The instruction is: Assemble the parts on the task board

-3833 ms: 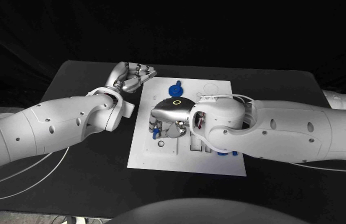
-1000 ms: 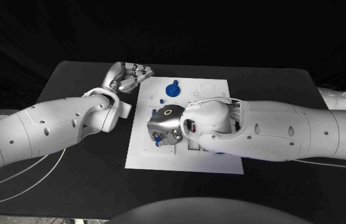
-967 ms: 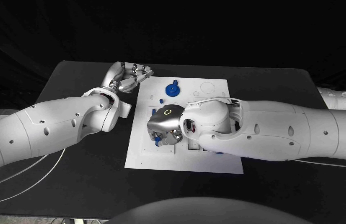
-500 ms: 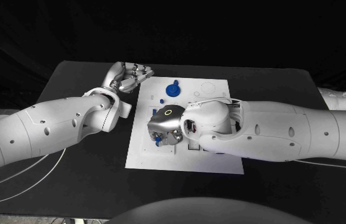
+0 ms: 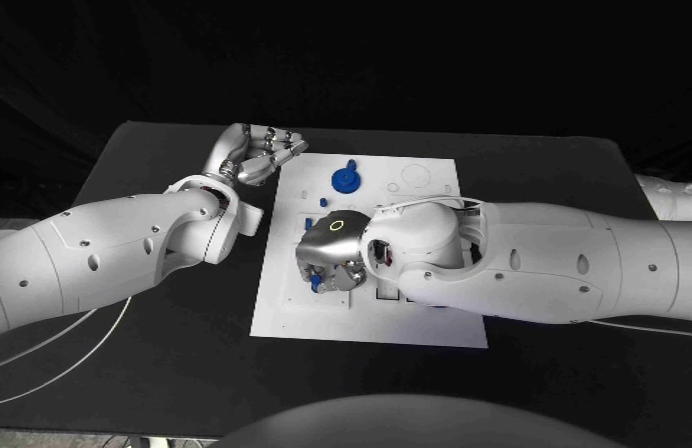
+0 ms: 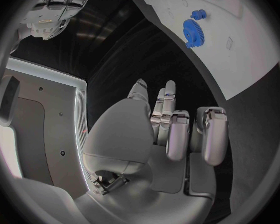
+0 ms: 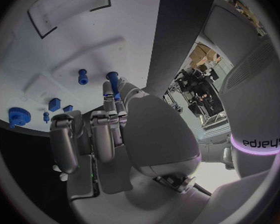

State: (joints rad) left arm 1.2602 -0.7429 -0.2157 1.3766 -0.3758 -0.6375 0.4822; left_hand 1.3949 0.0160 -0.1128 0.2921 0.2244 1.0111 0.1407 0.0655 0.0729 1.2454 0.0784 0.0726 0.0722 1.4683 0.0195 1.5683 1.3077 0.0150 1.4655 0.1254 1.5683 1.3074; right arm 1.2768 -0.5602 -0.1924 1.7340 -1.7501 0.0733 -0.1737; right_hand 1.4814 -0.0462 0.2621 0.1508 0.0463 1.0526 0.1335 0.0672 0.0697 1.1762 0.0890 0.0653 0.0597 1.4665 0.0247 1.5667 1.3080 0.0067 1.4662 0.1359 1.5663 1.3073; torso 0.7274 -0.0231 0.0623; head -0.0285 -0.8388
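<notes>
The white task board (image 5: 364, 318) lies in the middle of the black table. My right hand (image 5: 335, 253) hovers low over its left half with the fingers curled down, pinching a small blue peg (image 5: 313, 281) at the fingertips; the right wrist view shows this peg (image 7: 112, 78) against the board (image 7: 65, 35). A blue gear (image 5: 346, 179) sits near the far edge, also seen as the gear (image 6: 191, 32) from the left wrist. My left hand (image 5: 257, 153) stays off the board's far left corner, its fingers (image 6: 177, 134) curled in on nothing.
Another blue peg (image 7: 82, 76) stands in the board beside the held one, and two small blue blocks (image 7: 55, 104) lie closer to the gear (image 7: 17, 115). My right forearm (image 5: 548, 263) covers the board's right half. Bare black table (image 5: 159, 368) surrounds the board.
Since the earliest frame my right hand has moved a little toward the board's near side and lowered. Over the last second nothing has visibly moved.
</notes>
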